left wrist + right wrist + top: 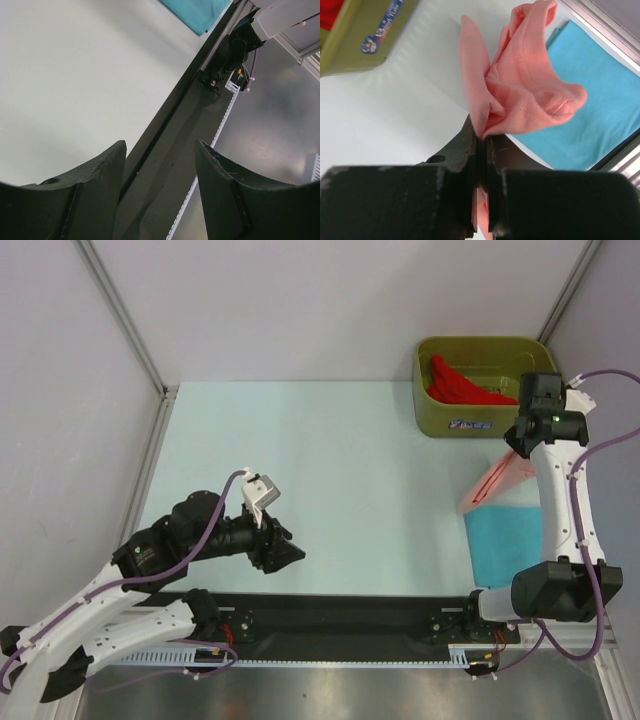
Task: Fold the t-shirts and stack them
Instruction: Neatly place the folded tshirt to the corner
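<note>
Pinching right tool (481,142): we see its jaws pressed together on the salmon-pink shirt (520,95), lifted above the table (350,460).
Left tool (160,146): spread, holding nothing, hovering near the table's front edge.
Turquoise shirt (505,545): folded flat on the table, below the pink one.
Red shirt (455,385): inside the olive tub (480,418).

pink t-shirt (495,482) hanging by right arm (560,495), overlapping turquoise t-shirt (503,548) | red t-shirt (458,383) in green tub (438,424)
</note>
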`<state>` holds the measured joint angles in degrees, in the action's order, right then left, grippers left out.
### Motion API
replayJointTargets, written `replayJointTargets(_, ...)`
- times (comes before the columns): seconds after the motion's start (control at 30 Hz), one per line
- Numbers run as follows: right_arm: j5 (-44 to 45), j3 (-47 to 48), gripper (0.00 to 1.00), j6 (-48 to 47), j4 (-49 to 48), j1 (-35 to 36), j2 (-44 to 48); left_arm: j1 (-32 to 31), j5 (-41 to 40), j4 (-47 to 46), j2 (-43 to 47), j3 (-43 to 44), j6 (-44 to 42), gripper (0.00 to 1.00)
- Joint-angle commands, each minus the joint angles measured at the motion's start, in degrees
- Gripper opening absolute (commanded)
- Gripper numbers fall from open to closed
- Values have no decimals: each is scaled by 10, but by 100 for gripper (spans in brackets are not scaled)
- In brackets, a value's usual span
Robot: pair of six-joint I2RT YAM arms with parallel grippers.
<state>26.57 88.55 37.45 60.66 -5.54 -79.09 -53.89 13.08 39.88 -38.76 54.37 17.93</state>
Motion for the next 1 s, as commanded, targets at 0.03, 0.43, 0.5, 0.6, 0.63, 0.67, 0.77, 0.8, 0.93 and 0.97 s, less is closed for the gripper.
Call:
replayJointTargets(0.03,-2,46,0,-5,-14,-11,9,0,19,-24,-7,3,-11,62)
replayJointTargets(0.43,-19,12,0,-5,-38,-43,17,3,22,-23,-11,0,-18,62)
replayJointTargets(0.5,-22,-3,0,-5,-41,-53,23,4,23,-24,-13,-1,-18,62)
replayJointTargets(0.6,-31,-29,0,-6,-50,-63,35,5,26,-25,-13,-1,-20,62)
replayJointTargets(0.63,-31,-35,0,-7,-51,-69,39,6,27,-25,-16,-1,-21,62)
replayJointTargets(0.67,-31,-45,0,-7,-53,-73,42,6,27,-25,-16,-1,-22,63)
replayJointTargets(0.77,-39,-58,0,-11,-52,-90,51,7,29,-23,-17,-1,-24,62)
replayJointTargets(0.8,-40,-60,0,-14,-51,-94,53,8,29,-23,-17,-2,-24,62)
replayJointTargets(0.93,-42,-78,0,-20,-41,-115,76,10,34,-24,-15,-8,-23,63)
replayJointTargets(0.97,-42,-84,0,-23,-40,-125,82,10,35,-24,-15,-8,-23,62)
